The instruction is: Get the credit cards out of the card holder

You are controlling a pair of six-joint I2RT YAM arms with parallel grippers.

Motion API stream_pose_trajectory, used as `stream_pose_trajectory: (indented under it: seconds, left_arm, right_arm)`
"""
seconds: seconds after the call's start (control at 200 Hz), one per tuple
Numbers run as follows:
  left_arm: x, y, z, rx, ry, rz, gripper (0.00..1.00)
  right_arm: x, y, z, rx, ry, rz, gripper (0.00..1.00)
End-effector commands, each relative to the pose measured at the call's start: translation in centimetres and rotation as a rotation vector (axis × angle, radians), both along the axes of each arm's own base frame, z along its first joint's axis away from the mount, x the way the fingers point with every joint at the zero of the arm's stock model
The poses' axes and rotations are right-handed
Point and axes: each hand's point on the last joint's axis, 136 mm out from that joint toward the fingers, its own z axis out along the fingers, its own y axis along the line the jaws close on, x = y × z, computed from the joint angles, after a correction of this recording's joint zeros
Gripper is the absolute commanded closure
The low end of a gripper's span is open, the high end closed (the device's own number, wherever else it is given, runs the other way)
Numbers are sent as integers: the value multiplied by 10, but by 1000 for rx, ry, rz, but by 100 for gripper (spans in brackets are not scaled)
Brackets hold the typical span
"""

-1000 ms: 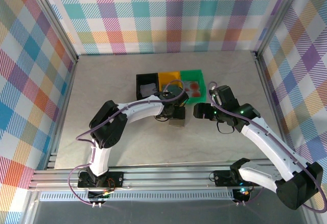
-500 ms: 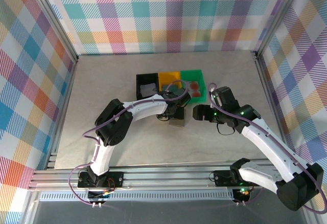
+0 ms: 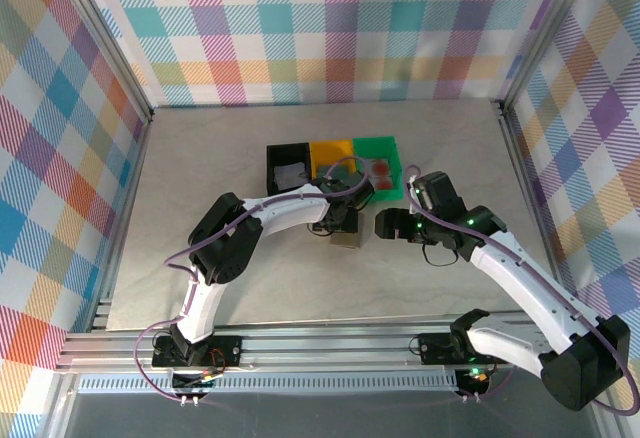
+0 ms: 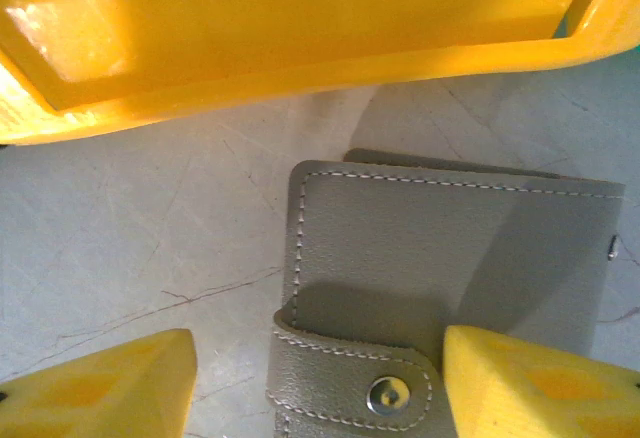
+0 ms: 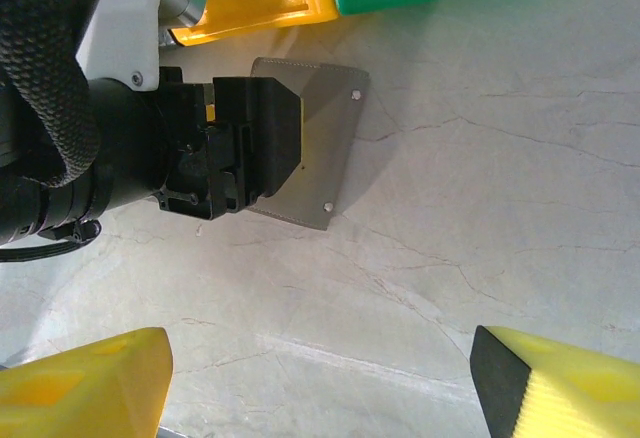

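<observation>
while the card holder (image 4: 440,248) lies snapped shut, released left fingers (image 4: 110,383) straddle it, right fingers (image 5: 80,378) hover spread nearby; unsnapping likely comes next.

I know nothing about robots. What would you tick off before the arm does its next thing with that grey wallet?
1. Grey leather card holder flat on the pale stone-look table: ok.
2. Its snap strap undone: not ok, buttoned.
3. Left fingers apart above it: ok.
4. Right fingers open, holding nothing: ok.
5. What's inside: cannot tell.
</observation>
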Motion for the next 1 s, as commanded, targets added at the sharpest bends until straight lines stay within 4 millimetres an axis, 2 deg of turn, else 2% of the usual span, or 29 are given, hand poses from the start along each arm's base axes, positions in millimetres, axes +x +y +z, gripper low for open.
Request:
stream_pose_trajectory:
  seconds: [0.0, 0.57, 0.65, 0.91, 0.995]
  left_arm:
    - [-2, 8, -9, 30, 31, 17, 37]
    - [-9, 15, -14, 40, 51, 17, 54]
    - [-11, 15, -15, 42, 54, 15, 62]
    - [-11, 17, -16, 49, 54, 12, 64]
    - [-11, 17, -16, 51, 57, 11, 71]
  right_arm:
    - [1, 3, 1, 27, 6, -4, 21]
    - [1, 6, 0, 39, 15, -3, 21]
    - [1, 6, -1, 40, 20, -2, 21]
    - [1, 8, -2, 47, 25, 0, 21]
    - [1, 8, -4, 46, 29, 1, 21]
